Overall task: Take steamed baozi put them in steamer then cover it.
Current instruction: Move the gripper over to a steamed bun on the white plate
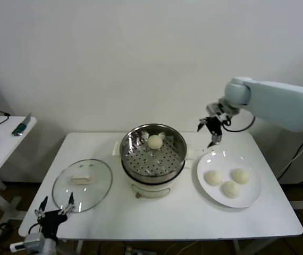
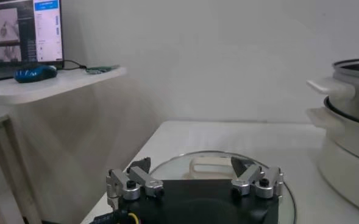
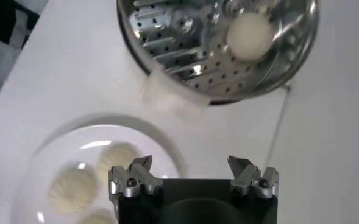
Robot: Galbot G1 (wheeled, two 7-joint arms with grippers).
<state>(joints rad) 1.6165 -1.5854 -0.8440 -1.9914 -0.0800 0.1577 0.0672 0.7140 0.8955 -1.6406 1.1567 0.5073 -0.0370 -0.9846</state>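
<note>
The steel steamer [image 1: 141, 159] stands mid-table on its white pot base, with one steamed baozi [image 1: 154, 142] on its perforated floor. Three more baozi [image 1: 213, 178] lie on a white plate [image 1: 218, 159] to its right. The glass cover [image 1: 82, 184] rests flat on the table to the left. My right gripper [image 1: 211, 130] hangs open and empty above the table between steamer and plate; its wrist view shows the steamer [image 3: 185, 49], the baozi [image 3: 249, 35] inside and the plated baozi [image 3: 115, 159]. My left gripper [image 1: 55, 210] waits open at the front left edge, facing the cover [image 2: 228, 167].
A white side table [image 1: 2, 146] at the far left carries a laptop [image 2: 24, 30], a blue mouse [image 2: 34, 73] and a green-handled tool [image 1: 19, 127]. Cables hang past the table's right end. The steamer's white side handle [image 2: 330, 87] juts toward the cover.
</note>
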